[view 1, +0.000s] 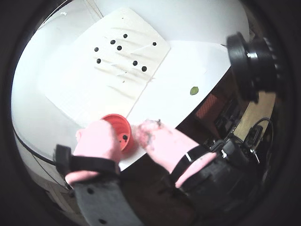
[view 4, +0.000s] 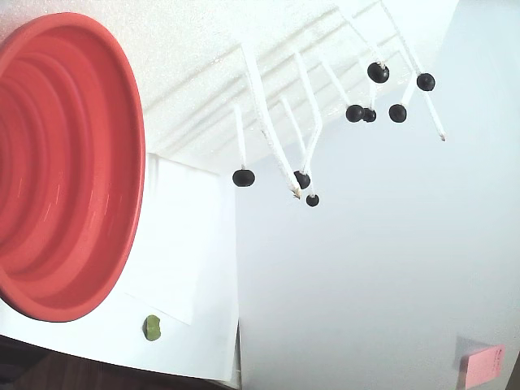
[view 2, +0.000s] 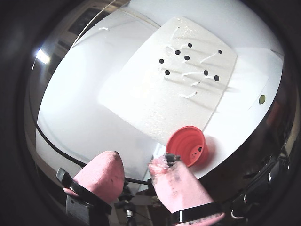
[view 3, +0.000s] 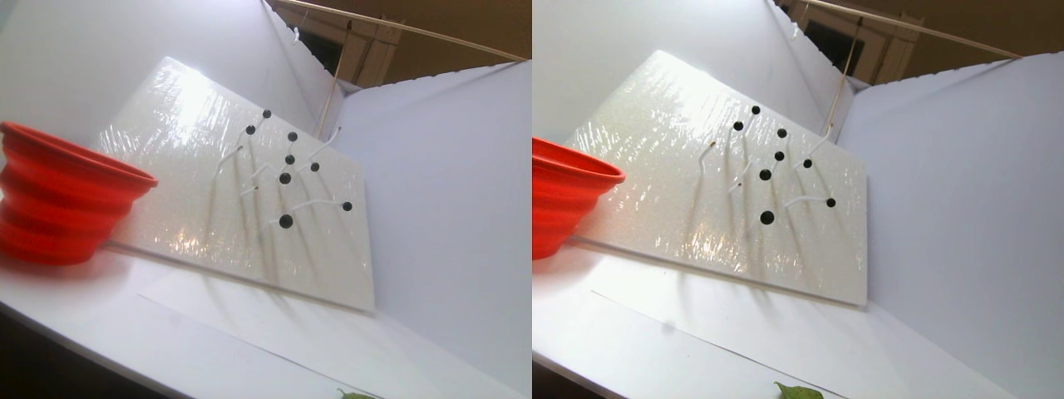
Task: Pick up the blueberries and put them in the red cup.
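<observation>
Several blueberries (view 1: 119, 48) sit on thin white stalks that stick out of a white foam board (view 1: 84, 89); they also show in the other wrist view (view 2: 186, 58), the stereo pair view (view 3: 285, 178) and the fixed view (view 4: 244, 177). The red cup (view 1: 112, 121) stands at the board's near edge, ribbed inside, with one dark blueberry (view 1: 124, 137) in it. My gripper (view 1: 126, 128) is open, and its two pink fingers are short of the cup. In the other wrist view the gripper (view 2: 136, 161) hangs beside the cup (view 2: 186, 143) with nothing between the fingers. The right fingertip (view 2: 165, 165) is stained dark.
A small green lump (view 1: 194, 90) lies on the white sheet right of the board, near the table edge. A pink note (view 4: 483, 361) sticks to the white surface in the fixed view. White walls (view 3: 432, 166) enclose the scene. A black cable (view 2: 56, 146) runs along the table's near edge.
</observation>
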